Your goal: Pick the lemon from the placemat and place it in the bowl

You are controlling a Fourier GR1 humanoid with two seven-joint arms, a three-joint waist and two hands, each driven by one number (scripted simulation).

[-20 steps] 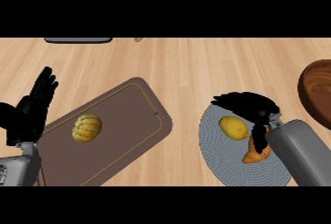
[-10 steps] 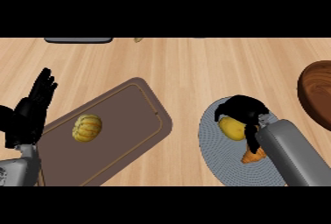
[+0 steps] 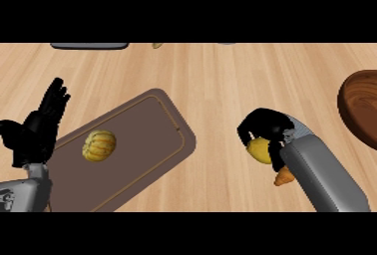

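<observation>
Black fingers of the right hand (image 3: 267, 128) curl around the lemon (image 3: 259, 150), over bare wooden counter (image 3: 221, 74) with an orange item (image 3: 283, 176) just beside it. The wooden bowl (image 3: 359, 112) sits near. Left hand (image 3: 37, 132) rests open beside a brown tray (image 3: 147, 144) bearing a small pumpkin (image 3: 99, 145).

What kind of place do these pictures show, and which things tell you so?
Probably a kitchen counter or a dining table. The top is light wood, a dark wooden bowl stands at the right edge, and a small pumpkin-like food lies on a brown board. The right robot hand curls round a lemon.
</observation>
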